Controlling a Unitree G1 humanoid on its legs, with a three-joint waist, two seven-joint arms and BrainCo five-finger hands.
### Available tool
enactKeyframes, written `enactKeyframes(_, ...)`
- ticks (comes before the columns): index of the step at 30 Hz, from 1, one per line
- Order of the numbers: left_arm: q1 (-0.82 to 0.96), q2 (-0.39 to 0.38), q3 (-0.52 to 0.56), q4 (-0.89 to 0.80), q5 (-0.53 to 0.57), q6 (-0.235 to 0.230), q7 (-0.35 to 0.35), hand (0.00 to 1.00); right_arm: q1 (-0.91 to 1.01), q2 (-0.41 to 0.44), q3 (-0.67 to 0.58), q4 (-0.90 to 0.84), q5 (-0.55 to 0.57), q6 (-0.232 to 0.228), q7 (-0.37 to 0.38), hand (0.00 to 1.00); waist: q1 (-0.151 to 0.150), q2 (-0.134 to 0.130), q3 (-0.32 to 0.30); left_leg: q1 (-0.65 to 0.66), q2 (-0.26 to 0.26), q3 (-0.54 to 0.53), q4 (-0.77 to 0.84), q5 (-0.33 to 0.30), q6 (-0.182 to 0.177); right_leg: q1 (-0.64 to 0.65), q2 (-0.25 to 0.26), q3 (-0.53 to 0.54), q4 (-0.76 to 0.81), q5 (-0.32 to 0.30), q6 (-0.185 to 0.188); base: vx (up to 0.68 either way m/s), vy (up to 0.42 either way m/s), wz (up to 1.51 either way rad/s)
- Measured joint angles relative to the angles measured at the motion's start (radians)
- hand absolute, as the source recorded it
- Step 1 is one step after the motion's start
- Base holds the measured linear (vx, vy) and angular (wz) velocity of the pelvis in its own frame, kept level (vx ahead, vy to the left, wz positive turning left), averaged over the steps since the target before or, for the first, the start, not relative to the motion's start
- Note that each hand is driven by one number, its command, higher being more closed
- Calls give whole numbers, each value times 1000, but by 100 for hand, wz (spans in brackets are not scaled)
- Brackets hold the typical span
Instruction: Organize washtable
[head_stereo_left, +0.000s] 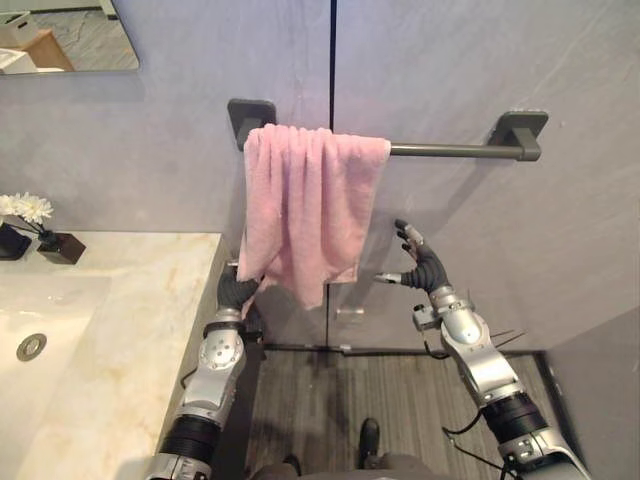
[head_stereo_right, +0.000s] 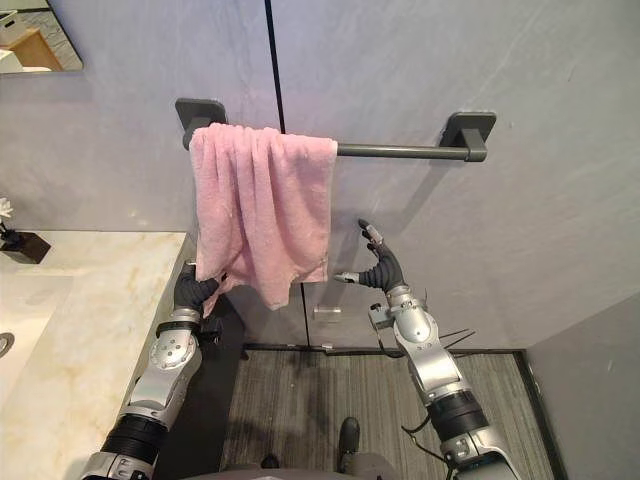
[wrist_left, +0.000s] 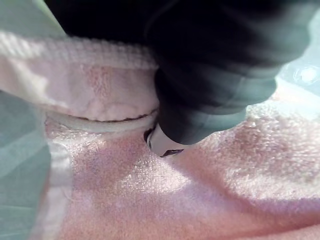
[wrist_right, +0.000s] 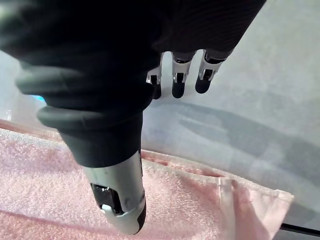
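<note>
A pink terry towel hangs over the left end of a dark bar fixed to the grey wall. It is bunched into loose folds where it crosses the bar. Its lower edge is uneven, with one corner dropping to a point lower than the rest. A woven band runs along the hem.

The left hand is raised to the towel's lower left corner, and the cloth drapes over its fingers. From its wrist view a silver tip presses into the pile just under the hem band, but I cannot tell whether the hand has hold of the cloth.

The right hand is just beside the towel's lower right edge. Its fingers are straight and spread and its thumb points toward the cloth, so it grasps nothing. A marble counter with a sink stands to the left, below the towel.
</note>
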Motion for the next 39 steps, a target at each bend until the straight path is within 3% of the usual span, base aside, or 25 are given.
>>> enactKeyframes(7,-13,-19,-17,0,-6,0,1,100,-86,27,40,79,57,4,-22,0,1,0,0,-10,3,-7,1,3,-5,-7,3,-8,1,2,-3,5,20,2)
enactKeyframes(8,-19,-19,-17,0,-8,0,2,100,-105,28,51,97,65,6,-25,100,3,-1,0,-16,2,-7,1,7,-4,-12,2,-10,1,2,-3,-3,36,3)
enactKeyframes(13,-63,-22,-17,0,-45,0,5,100,-157,40,88,178,106,21,-24,100,27,-1,1,-20,3,-9,1,11,-5,-14,2,-15,1,3,-3,1,31,4)
enactKeyframes(24,-107,-21,-14,0,-81,-1,7,100,-230,59,118,234,148,40,-16,100,30,-11,6,-43,2,-8,1,12,-4,-36,1,-13,4,5,-6,15,35,0)
enactKeyframes(35,-73,-28,21,-72,-41,-1,-5,100,-29,57,-140,16,56,36,-26,100,25,-17,10,-18,3,3,-3,11,-3,-22,5,12,4,4,-6,12,36,-4)
enactKeyframes(39,-59,-65,21,-72,-38,0,-23,100,30,61,-161,-15,55,35,-25,100,23,-18,10,-15,3,3,-4,8,1,-19,6,18,0,3,-4,-32,24,-3)
